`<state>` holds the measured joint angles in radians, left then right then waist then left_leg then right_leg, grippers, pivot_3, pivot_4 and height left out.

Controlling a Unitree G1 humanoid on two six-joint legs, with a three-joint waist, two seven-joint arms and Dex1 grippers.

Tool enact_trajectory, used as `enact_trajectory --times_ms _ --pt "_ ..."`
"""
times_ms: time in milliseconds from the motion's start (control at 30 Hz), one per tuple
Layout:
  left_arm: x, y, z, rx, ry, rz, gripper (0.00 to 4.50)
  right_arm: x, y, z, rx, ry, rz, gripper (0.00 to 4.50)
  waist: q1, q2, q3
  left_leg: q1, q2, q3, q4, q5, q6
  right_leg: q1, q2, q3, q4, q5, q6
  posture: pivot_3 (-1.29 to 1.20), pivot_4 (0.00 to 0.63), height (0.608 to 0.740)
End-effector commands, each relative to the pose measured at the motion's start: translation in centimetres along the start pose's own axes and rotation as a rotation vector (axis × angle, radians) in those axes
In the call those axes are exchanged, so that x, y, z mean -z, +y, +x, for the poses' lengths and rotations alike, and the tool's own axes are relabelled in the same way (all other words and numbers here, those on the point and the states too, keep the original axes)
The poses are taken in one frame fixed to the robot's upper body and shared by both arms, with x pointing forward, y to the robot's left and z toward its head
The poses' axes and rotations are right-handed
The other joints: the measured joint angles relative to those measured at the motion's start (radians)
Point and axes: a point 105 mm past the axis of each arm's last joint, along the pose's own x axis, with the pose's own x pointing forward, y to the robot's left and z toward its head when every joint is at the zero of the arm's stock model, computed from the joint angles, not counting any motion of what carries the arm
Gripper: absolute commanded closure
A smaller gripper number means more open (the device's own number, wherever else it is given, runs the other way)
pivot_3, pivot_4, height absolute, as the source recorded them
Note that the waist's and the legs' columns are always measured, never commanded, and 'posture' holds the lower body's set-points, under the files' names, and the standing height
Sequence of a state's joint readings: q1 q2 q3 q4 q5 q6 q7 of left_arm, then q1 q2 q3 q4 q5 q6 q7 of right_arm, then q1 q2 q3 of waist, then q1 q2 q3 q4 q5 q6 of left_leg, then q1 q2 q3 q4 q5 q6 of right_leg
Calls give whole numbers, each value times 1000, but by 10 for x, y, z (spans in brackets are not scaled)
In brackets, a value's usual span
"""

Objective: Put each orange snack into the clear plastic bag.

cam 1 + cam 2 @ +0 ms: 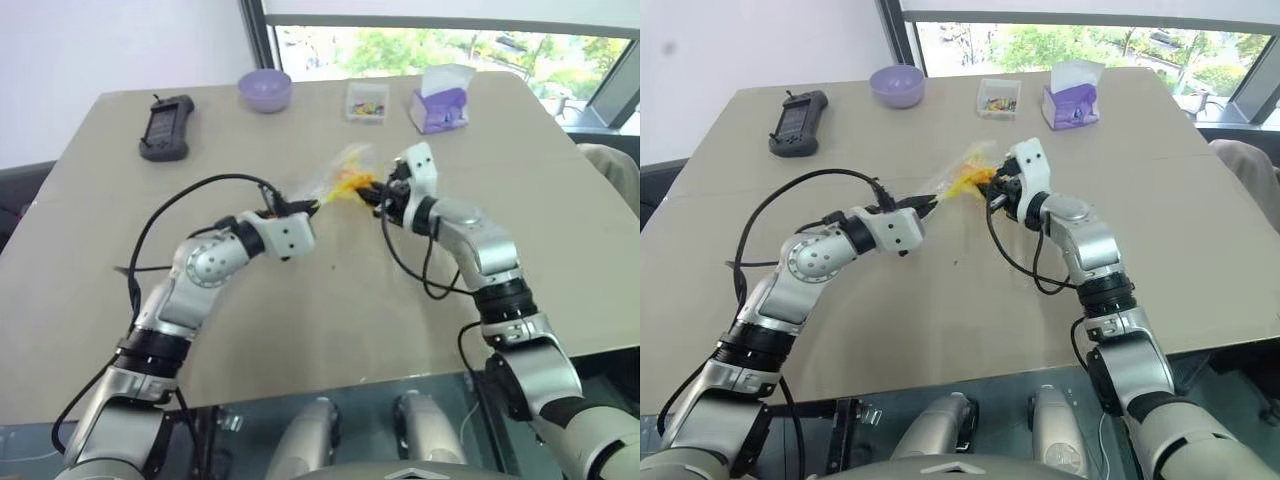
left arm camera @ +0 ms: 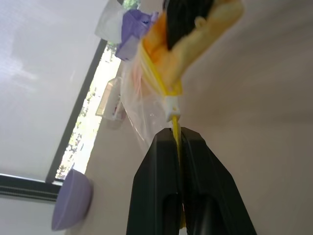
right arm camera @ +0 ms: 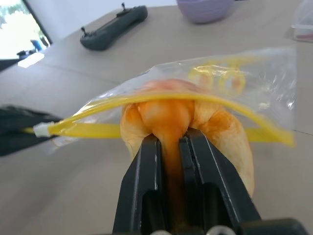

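right tool (image 3: 168, 147) pinching orange snack (image 3: 215, 129) at bag mouth, left tool (image 2: 177, 142) clamped on clear plastic bag (image 3: 254, 78) yellow strip

Beige table (image 1: 300, 330) fills room centre; white wall (image 1: 100, 45) behind; daylit window (image 1: 440, 45), greenery outside.

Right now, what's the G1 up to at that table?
It's bagging an orange snack. The left gripper is shut on the yellow zip strip of the clear plastic bag, holding it up off the table. The right gripper is shut on the snack and has it at the bag's mouth, partway through the opening, not yet let go.
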<state>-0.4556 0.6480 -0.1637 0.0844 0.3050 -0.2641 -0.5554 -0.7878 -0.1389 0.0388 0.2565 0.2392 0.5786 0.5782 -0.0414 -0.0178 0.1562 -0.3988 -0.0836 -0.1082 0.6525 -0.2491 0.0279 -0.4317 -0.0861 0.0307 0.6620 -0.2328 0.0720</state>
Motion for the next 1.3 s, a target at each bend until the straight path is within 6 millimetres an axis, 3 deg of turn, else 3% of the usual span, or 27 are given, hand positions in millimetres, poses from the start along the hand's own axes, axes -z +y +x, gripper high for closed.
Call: enact_trajectory --times_ms 33,167,267,467,500,700,767,867,1000,1200,1300 --pt "0 13 -4 -33 1 -13 4500 -25 2 -5 -10 -81 -6 4136 0 0 0 0 0 0 0 0 0 0 0 0 0 0 0 0 150 740" --pt "-1 13 -4 -13 -2 -37 4500 -27 -5 -8 31 -90 -4 4136 -1 0 0 0 0 0 0 0 0 0 0 0 0 0 0 0 150 740" --pt "-8 13 -2 6 -32 -72 4500 -26 -16 -5 136 -65 -202 4136 -1 0 0 0 0 0 0 0 0 0 0 0 0 0 0 0 150 740" --pt "-13 13 1 46 -58 -107 4500 -14 -2 1 99 -7 -577 4136 -4 0 0 0 0 0 0 0 0 -1 0 0 0 0 0 0 150 740" --pt "-14 13 2 46 -61 -108 4500 -13 0 2 89 -8 -589 4136 -3 0 0 0 0 0 0 0 0 -1 0 0 0 0 0 0 150 740" --pt "-18 4 4 89 -82 -115 4500 -23 9 5 43 -93 -172 4136 -2 0 0 0 0 0 0 0 0 0 0 0 0 0 0 0 150 740" --pt "-18 5 4 85 -81 -108 4500 -21 10 4 24 -82 -110 4136 0 0 0 0 0 0 0 0 0 0 0 0 0 0 0 0 150 740" --pt "-20 8 5 72 -89 -101 4500 -15 3 1 62 -39 -195 4136 3 0 0 0 0 0 0 0 0 0 0 0 0 0 0 0 150 740" --pt "-27 9 9 68 -119 -77 4500 -1 2 2 65 37 -557 4136 0 0 0 0 0 0 0 0 0 0 0 0 0 0 0 0 150 740" --pt "-32 3 14 95 -151 -20 4500 4 14 5 -8 32 -590 4136 -6 0 0 0 0 0 0 0 0 0 1 0 0 0 0 0 150 740" --pt "-34 1 14 115 -173 31 4500 4 12 6 -9 26 -500 4136 -1 0 0 0 0 0 0 0 0 0 0 0 0 0 0 0 150 740"
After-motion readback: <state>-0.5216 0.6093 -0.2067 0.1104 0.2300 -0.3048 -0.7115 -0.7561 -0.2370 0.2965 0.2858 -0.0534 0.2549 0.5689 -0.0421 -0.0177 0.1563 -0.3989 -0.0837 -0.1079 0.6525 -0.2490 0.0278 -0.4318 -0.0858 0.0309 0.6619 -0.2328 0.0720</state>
